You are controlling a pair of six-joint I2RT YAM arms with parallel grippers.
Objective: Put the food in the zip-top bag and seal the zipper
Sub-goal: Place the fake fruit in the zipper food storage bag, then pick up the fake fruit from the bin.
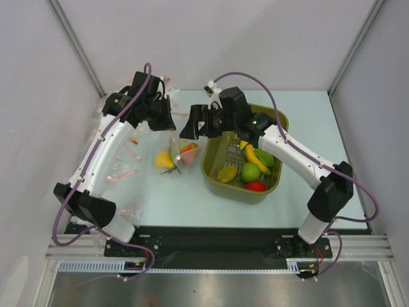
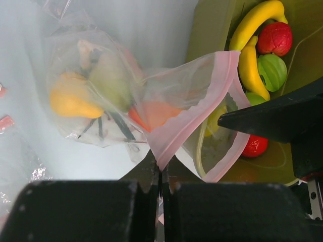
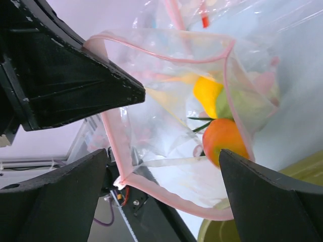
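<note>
The zip-top bag [image 1: 176,155] hangs at table centre, clear and crinkly, mouth spread toward the tub. Inside it lie a yellow piece [image 2: 70,98], a pale green piece [image 2: 112,75] and an orange-red fruit [image 3: 227,138]. My left gripper [image 2: 161,169] is shut on the pink zipper [image 2: 222,85] at the mouth's corner and holds it up. My right gripper [image 3: 162,156] stands open in front of the mouth, nothing between its fingers [image 3: 267,196]. Still in the olive tub [image 1: 214,167] are bananas [image 1: 255,157], a lemon [image 1: 227,173], a green apple [image 1: 250,171] and a red tomato [image 1: 255,186].
Other clear bags with red marks [image 1: 124,163] lie scattered under the left arm. The right gripper's dark finger [image 2: 275,118] crosses the left wrist view over the tub. The left gripper's body [image 3: 65,75] fills the upper left of the right wrist view. White walls close in on three sides.
</note>
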